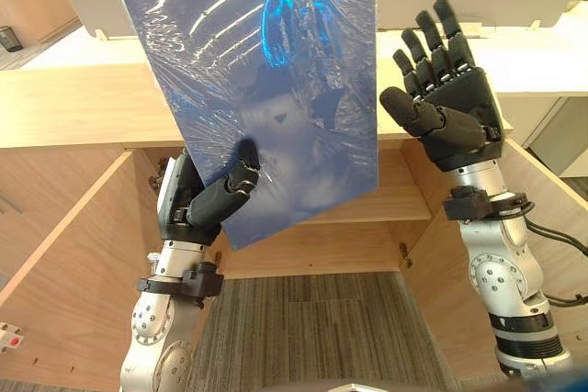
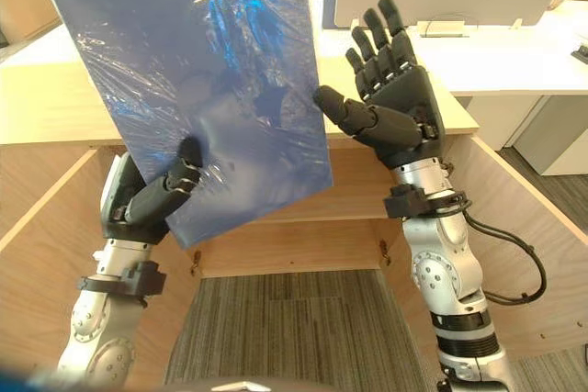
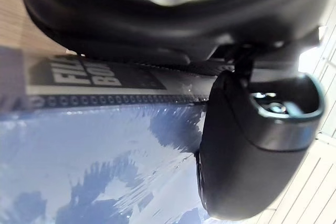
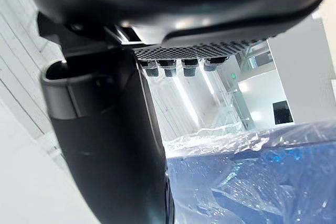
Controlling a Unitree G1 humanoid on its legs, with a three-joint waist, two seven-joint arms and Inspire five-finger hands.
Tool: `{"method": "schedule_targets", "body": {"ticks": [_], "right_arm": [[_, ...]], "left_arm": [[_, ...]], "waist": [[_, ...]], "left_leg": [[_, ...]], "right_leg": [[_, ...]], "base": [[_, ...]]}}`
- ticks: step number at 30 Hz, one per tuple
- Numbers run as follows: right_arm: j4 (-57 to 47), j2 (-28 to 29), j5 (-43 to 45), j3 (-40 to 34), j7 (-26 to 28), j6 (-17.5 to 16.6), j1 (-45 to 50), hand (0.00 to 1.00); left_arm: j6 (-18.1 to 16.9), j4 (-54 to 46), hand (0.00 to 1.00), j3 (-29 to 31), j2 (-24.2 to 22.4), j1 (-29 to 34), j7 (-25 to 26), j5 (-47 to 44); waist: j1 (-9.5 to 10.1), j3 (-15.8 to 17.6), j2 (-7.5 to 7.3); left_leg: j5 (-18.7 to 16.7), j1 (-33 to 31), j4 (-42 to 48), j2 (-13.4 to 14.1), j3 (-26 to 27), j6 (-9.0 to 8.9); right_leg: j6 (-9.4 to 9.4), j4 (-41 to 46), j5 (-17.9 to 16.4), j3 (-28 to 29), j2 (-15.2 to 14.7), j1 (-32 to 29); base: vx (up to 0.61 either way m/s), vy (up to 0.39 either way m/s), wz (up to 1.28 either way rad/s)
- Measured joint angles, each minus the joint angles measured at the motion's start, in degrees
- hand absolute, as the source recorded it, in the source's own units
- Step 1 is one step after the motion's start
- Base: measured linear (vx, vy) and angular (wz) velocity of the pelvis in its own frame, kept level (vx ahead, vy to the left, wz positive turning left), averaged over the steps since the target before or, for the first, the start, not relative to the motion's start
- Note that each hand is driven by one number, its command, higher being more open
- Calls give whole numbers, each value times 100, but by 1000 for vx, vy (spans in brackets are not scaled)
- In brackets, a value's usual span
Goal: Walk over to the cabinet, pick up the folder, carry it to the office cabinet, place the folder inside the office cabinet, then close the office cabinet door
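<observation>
Left hand [image 1: 220, 201] pinches blue folder [image 1: 230, 61] by lower edge, held tilted before open cabinet [image 1: 73, 218], not inside; right hand [image 1: 455, 103] spread wide, just right of folder, seemingly not touching

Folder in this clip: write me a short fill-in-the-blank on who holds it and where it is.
Of the left hand and right hand, the one pinching the blue folder is the ____.
The right hand is raised beside the folder, fingers straight, so it is ____ (open or shut).
The folder's wrapping is clear ____.
The folder is held up over the open wooden cabinet, not yet ____ it.
Missing words: left; open; plastic; inside.
</observation>
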Motion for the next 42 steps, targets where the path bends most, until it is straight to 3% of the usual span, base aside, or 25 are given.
{"method": "schedule_targets", "body": {"ticks": [6,20,21,23,28,33,34,39,42], "right_arm": [[131,-541,353,63,205,60,-55,100],[324,-1183,1003,735,655,4,-496,100],[325,-1309,1016,850,740,0,-508,0],[330,-1474,1057,960,830,-2,-520,0],[317,-2506,1326,1650,1332,-39,-903,0],[311,-2865,1446,1831,1347,-68,-1024,0],[313,-2913,1446,1863,1313,-68,-1033,0],[403,-3103,1427,2010,1239,-63,-1077,0],[565,-3386,1369,2153,1233,-52,-1163,0]], "left_arm": [[0,-70,0,-23,557,-1,-521,-600],[-1,-184,0,-50,1487,-21,-526,-1404],[-2,-184,0,-57,1580,-20,-510,-1414],[-3,-184,0,-57,1689,-20,-504,-1426],[-92,-176,0,-56,2052,-19,-485,-1493],[-293,-175,0,-62,2253,-19,-427,-1460],[-330,-175,100,-72,2286,-19,-427,-1440],[-396,-21,100,-256,2648,-20,-403,-1409],[-357,251,100,-725,3055,-20,-456,-1595]], "waist": [[-11,-11,-18],[-43,-92,-22],[-41,-114,-27],[-36,-143,-32],[-31,-182,-48],[-2,-197,-61],[2,-205,-65],[10,-284,-45],[13,-319,-20]], "left_leg": [[17,6,-38,-14,-32,8],[22,12,-48,-20,-26,9],[23,10,-51,-20,-25,8],[23,10,-56,-20,-25,8],[26,-1,-59,-20,-24,3],[27,-14,-62,-21,-19,2],[27,-20,-62,-21,-18,2],[27,-59,-62,-23,-12,1],[28,-77,-64,-22,5,1]], "right_leg": [[1,0,0,-32,-10,6],[1,-3,1,-29,-14,4],[1,-6,1,-28,-13,3],[1,-8,1,-29,-13,2],[1,-15,1,-27,-9,-5],[1,-18,1,-24,-10,-18],[1,-19,1,-24,-9,-24],[2,-22,1,-18,-11,-68],[3,-21,3,0,-9,-99]], "base": [[0,0,2],[0,0,0],[0,0,0],[0,0,0],[0,0,0],[0,0,0],[0,0,0],[0,0,0],[0,0,-2]]}}
